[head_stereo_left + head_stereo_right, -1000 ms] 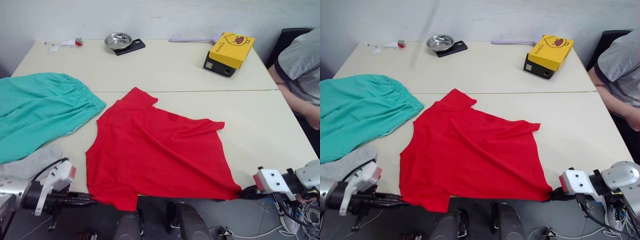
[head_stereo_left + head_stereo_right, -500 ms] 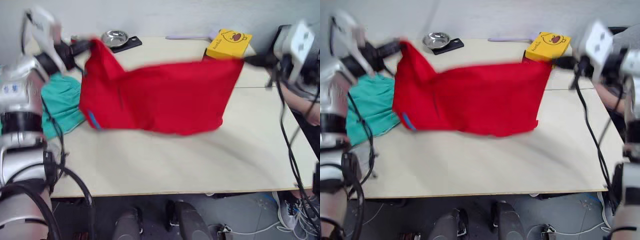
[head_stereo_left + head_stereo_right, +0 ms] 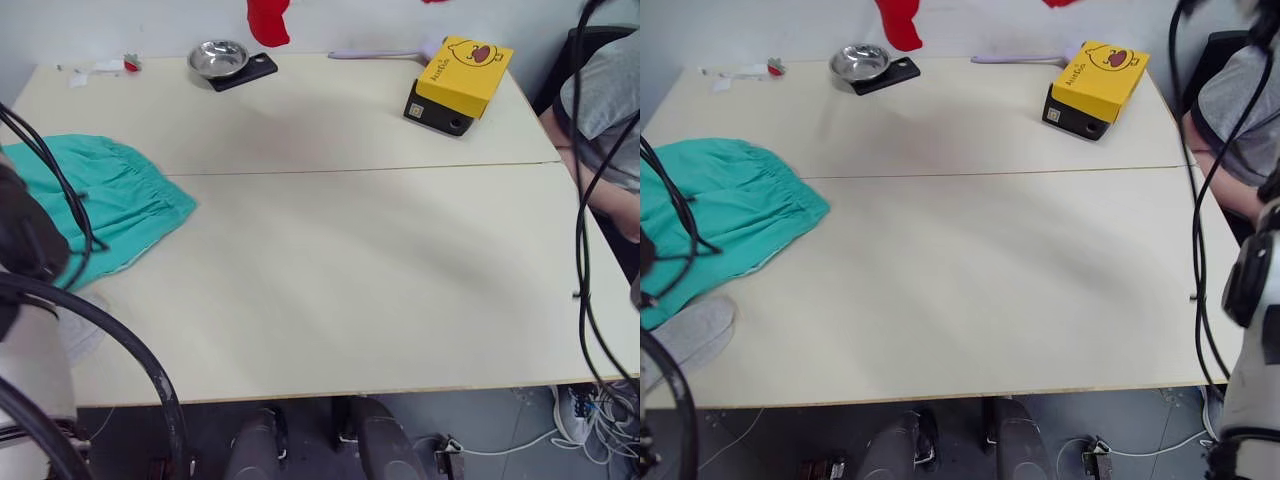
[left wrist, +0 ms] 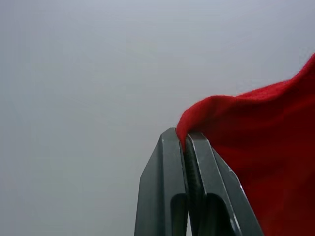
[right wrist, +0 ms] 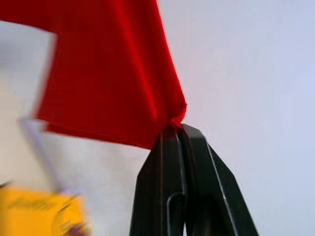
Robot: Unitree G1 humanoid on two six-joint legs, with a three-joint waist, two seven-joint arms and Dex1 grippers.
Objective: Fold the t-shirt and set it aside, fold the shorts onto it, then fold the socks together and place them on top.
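The red t-shirt (image 3: 267,20) is lifted off the table, and just its lowest hanging parts show at the upper edge of the head views. My left gripper (image 4: 184,137) is shut on a fold of the red cloth (image 4: 266,147). A corner of the t-shirt (image 5: 108,64) is pinched in my right gripper (image 5: 174,127), also shut. The teal-green shorts (image 3: 105,200) lie spread at the table's left side. A grey sock (image 3: 690,330) lies near the front left edge.
The cream table (image 3: 350,270) is bare in the middle. At the back stand a yellow box (image 3: 460,85), a metal bowl (image 3: 218,58) and a black device (image 3: 245,72). A person in a grey shirt (image 3: 605,110) sits at the right. Black cables (image 3: 585,200) hang on both sides.
Both grippers have raised the t-shirt from the table's front edge until it hangs clear of the table. The shorts and sock have stayed put.
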